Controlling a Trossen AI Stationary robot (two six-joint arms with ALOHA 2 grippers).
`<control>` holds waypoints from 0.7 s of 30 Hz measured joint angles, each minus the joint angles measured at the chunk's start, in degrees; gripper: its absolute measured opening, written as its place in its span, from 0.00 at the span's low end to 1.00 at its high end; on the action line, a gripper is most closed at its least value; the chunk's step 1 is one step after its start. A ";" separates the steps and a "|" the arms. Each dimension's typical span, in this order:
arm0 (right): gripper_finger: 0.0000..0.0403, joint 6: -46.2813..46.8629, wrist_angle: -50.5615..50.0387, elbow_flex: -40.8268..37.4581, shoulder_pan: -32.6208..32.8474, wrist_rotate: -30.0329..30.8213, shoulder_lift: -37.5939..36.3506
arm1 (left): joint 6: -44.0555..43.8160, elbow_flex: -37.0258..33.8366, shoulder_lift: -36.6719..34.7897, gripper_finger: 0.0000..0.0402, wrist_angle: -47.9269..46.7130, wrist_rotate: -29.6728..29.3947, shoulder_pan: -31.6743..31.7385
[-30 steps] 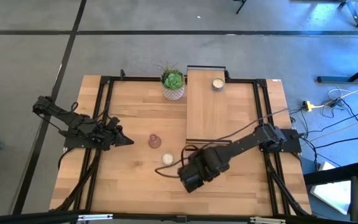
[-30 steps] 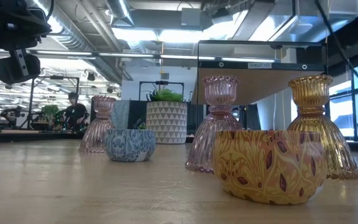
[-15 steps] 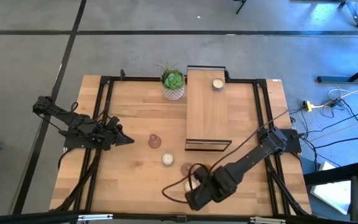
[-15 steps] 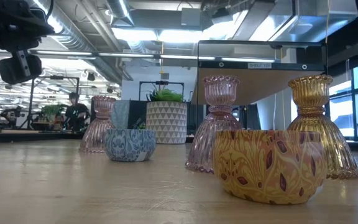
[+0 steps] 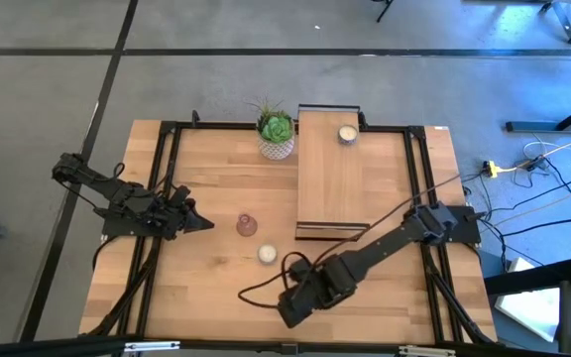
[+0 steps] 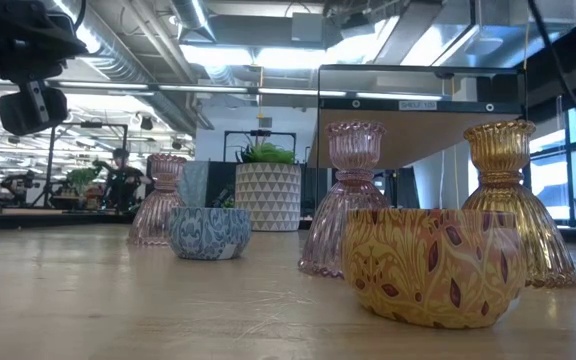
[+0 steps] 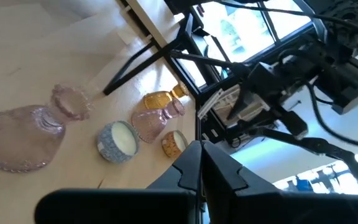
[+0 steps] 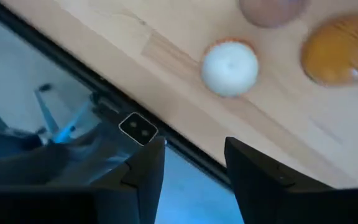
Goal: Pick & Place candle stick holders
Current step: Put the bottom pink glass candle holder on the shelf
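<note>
Right gripper (image 5: pixel 287 309) low over near edge of surface (image 5: pixel 216 169), fingers (image 8: pixel 145 174) parted, grasping nothing. Left gripper (image 5: pixel 204 225) waits at left, fingers clenched, empty. Pink holder (image 5: pixel 247 225) and cream holder (image 5: pixel 267 254) mid-surface, near each other; amber holder (image 6: pixel 513 200) and yellow-patterned holder (image 6: pixel 433 265) near right arm. One cream holder (image 5: pixel 346 135) on stand (image 5: pixel 330 188), far end.

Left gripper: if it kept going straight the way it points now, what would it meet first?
The left gripper, jaws shut, points across the table nearly level, well above the pink glass holder. The right arm is probably first contact, though the gripper's height against it is unclear.
</note>
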 joint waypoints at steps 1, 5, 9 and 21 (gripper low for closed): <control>0.43 -1.69 0.60 0.02 -0.42 -0.06 0.35 | -0.09 0.00 0.00 0.02 -0.23 0.10 0.01; 0.43 -8.69 -1.24 0.02 -2.85 0.43 1.45 | -0.26 0.07 0.40 0.02 -0.19 0.44 0.02; 0.43 -17.95 -2.05 0.01 -5.22 0.58 1.59 | -0.77 0.10 1.05 0.02 -0.19 0.69 0.01; 0.43 -49.61 -2.00 0.02 -4.66 7.78 1.83 | -1.50 0.09 1.79 0.02 0.04 2.01 0.00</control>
